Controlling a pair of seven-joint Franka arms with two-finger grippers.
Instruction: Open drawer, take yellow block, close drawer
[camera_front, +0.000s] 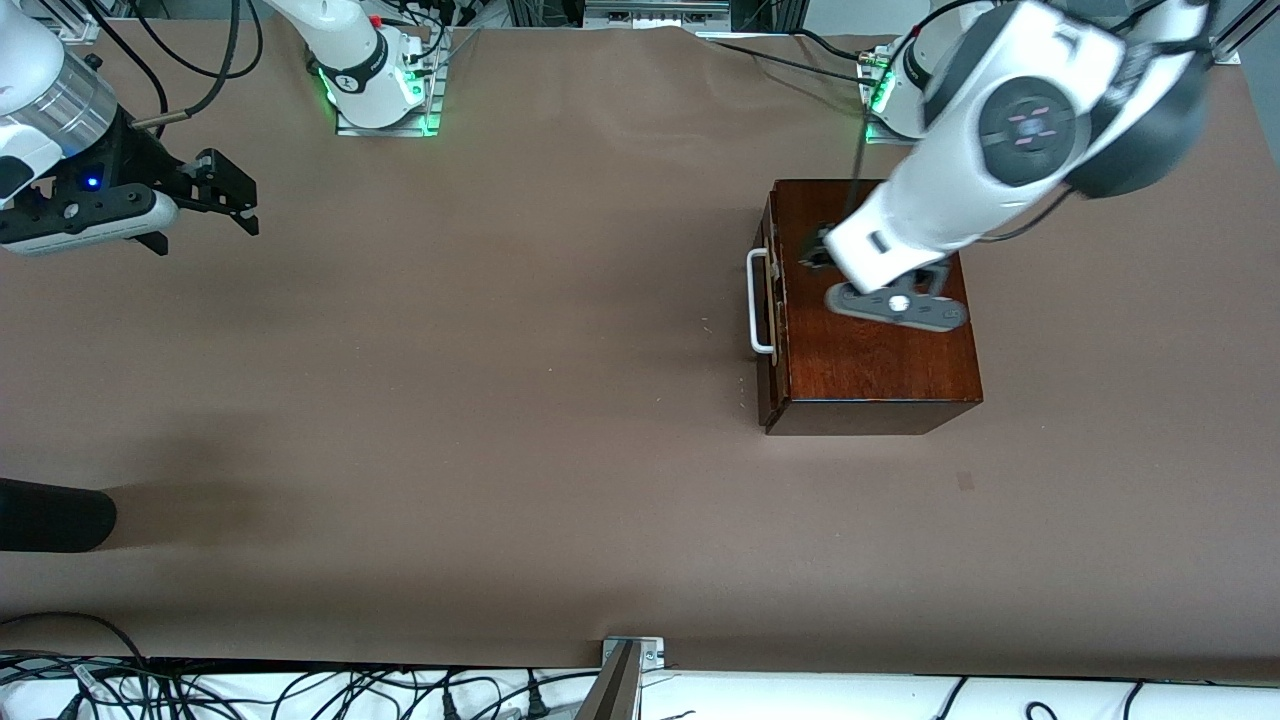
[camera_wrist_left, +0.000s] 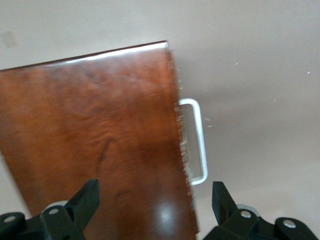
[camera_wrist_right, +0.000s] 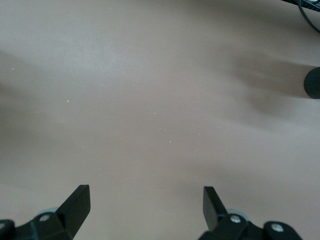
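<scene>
Matte brown table (camera_front: 520, 400), glossy wooden box, drawer (camera_front: 772, 300) seemingly shut, left gripper (camera_wrist_left: 155, 205) above, right gripper (camera_wrist_right: 145, 205) waiting, fingers spread

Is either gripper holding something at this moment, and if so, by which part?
Nothing is held. The left gripper hangs with open jaws over the wooden box, near the drawer's white handle. The right gripper waits, jaws open, over the bare table.
</scene>
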